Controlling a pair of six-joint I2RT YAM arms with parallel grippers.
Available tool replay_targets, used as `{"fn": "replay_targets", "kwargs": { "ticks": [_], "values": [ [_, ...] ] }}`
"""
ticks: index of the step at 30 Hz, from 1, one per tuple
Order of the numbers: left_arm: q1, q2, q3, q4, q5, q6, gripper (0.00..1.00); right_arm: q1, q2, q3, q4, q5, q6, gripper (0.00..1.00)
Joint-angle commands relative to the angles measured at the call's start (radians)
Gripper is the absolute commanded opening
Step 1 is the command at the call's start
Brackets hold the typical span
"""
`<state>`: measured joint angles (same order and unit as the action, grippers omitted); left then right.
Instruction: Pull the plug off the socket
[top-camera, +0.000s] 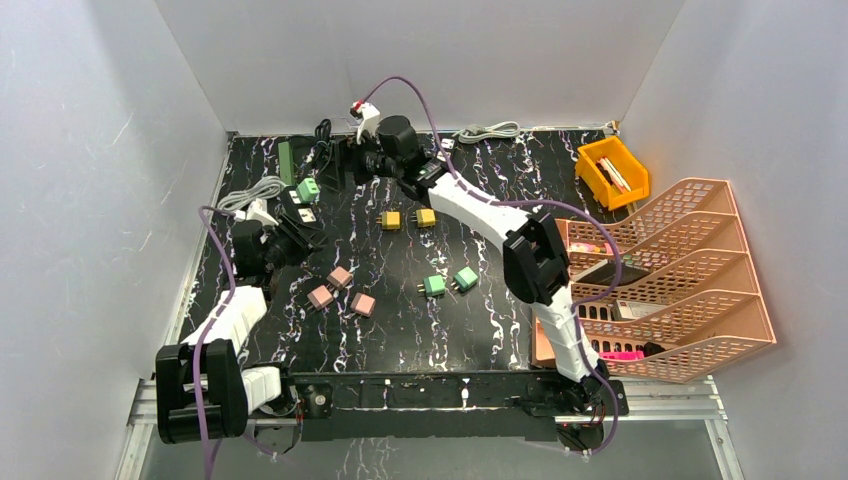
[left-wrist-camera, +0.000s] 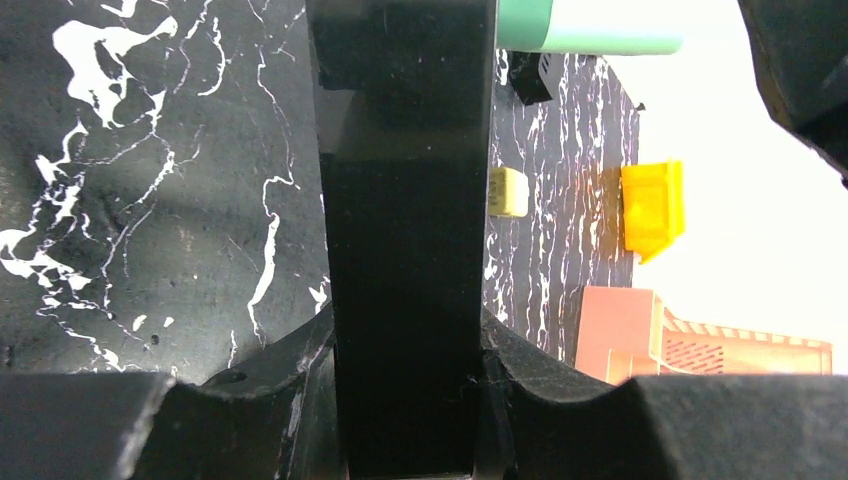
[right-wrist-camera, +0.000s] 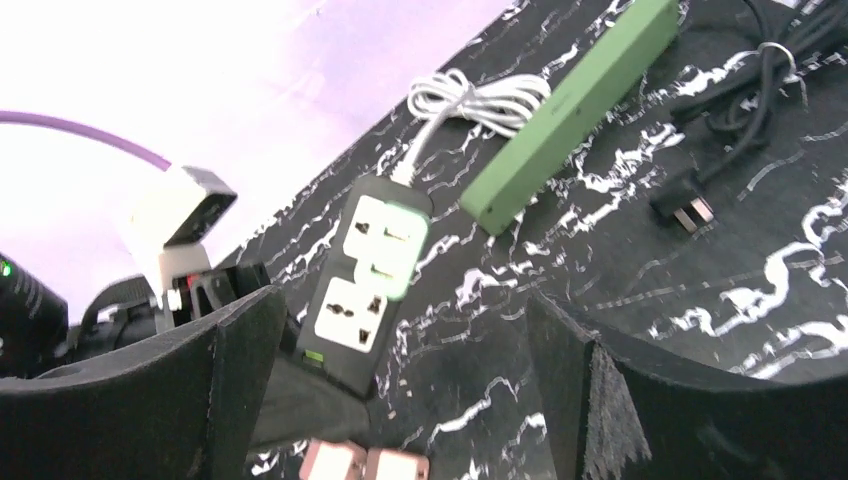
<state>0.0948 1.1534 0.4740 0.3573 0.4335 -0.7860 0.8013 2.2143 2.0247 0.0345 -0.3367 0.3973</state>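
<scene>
A black power strip (top-camera: 300, 213) with white socket faces is held up over the table's left. A green plug (top-camera: 308, 189) sits in the strip's far socket. My left gripper (top-camera: 284, 238) is shut on the near end of the strip. In the left wrist view the strip's black body (left-wrist-camera: 405, 200) fills the gap between the fingers (left-wrist-camera: 270, 400), and the green plug (left-wrist-camera: 590, 35) shows at the top. My right gripper (top-camera: 347, 166) hovers open at the back, right of the strip and apart from it. In the right wrist view the strip (right-wrist-camera: 345, 335) and green plug (right-wrist-camera: 397, 245) lie beyond the spread jaws (right-wrist-camera: 400, 305).
A loose black plug (right-wrist-camera: 682, 210) with bare prongs and its cable lie by a green bar (right-wrist-camera: 570, 120). A white coiled cord (right-wrist-camera: 480, 98) leaves the strip. Pink (top-camera: 340, 290), yellow (top-camera: 408, 218) and green (top-camera: 450, 282) blocks dot the middle. A yellow bin (top-camera: 612, 170) and pink file rack (top-camera: 690, 270) stand right.
</scene>
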Motion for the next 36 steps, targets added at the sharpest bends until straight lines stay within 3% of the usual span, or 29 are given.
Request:
{"fn": "replay_targets", "kwargs": {
  "ticks": [1,9,15,18,20,22,23,32,36],
  "values": [
    [-0.032,-0.046,0.032,0.054,0.019,0.045,0.0,0.023,0.102,0.114,0.067,-0.035,0.09,0.98],
    [-0.061,-0.052,0.041,0.049,0.011,0.066,0.0,0.025,0.216,0.256,0.046,-0.077,0.146,0.96],
    [-0.081,-0.05,0.041,0.057,0.016,0.075,0.0,0.029,0.245,0.273,0.075,-0.096,0.167,0.8],
    [-0.088,-0.05,0.037,0.057,0.015,0.078,0.0,0.028,0.262,0.296,0.079,-0.108,0.181,0.62],
    [-0.09,-0.047,0.035,0.057,0.014,0.079,0.0,0.029,0.269,0.304,0.08,-0.119,0.185,0.39],
    [-0.091,-0.045,0.037,0.053,0.011,0.081,0.0,0.029,0.269,0.31,0.063,-0.119,0.186,0.07],
    [-0.091,-0.046,0.038,0.05,0.006,0.083,0.0,0.028,0.266,0.314,0.049,-0.114,0.184,0.0],
    [-0.089,-0.044,0.04,-0.026,-0.075,0.067,0.0,0.025,0.179,0.242,0.006,-0.096,0.122,0.0],
    [-0.068,-0.031,0.037,-0.054,-0.097,0.037,0.0,-0.032,0.151,0.149,0.247,-0.346,0.336,0.0]
  ]
}}
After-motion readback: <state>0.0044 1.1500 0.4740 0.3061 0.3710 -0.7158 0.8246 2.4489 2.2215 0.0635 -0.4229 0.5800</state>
